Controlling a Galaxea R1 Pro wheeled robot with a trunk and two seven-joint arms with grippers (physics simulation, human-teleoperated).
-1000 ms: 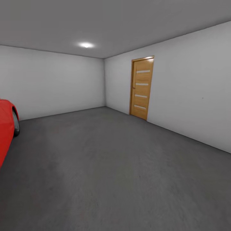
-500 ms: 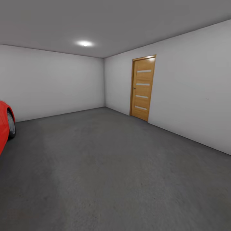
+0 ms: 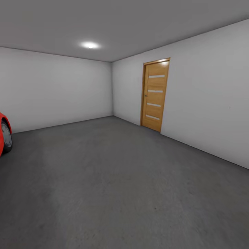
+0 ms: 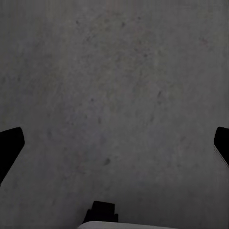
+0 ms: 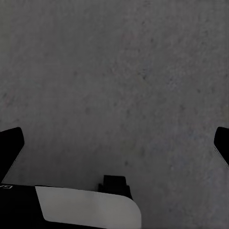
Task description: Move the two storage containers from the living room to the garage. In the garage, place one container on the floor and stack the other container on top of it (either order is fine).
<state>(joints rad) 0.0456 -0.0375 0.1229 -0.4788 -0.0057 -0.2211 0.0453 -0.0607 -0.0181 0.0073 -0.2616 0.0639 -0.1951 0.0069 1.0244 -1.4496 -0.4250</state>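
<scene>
Left end effector [image 4: 114, 143]: black fingers [image 4: 9, 145] spread wide, released, holding nothing, above the dark grey speckled concrete floor [image 4: 114, 71].

Right end effector [image 5: 114, 143]: fingers [image 5: 9, 143] likewise spread wide and empty over that floor.

Garage, pale grey walls [image 3: 55, 90]: slim orange-brown wooden door [image 3: 155, 95] at 1 o'clock; glossy red car [image 3: 3, 135] at 9 o'clock.
</scene>
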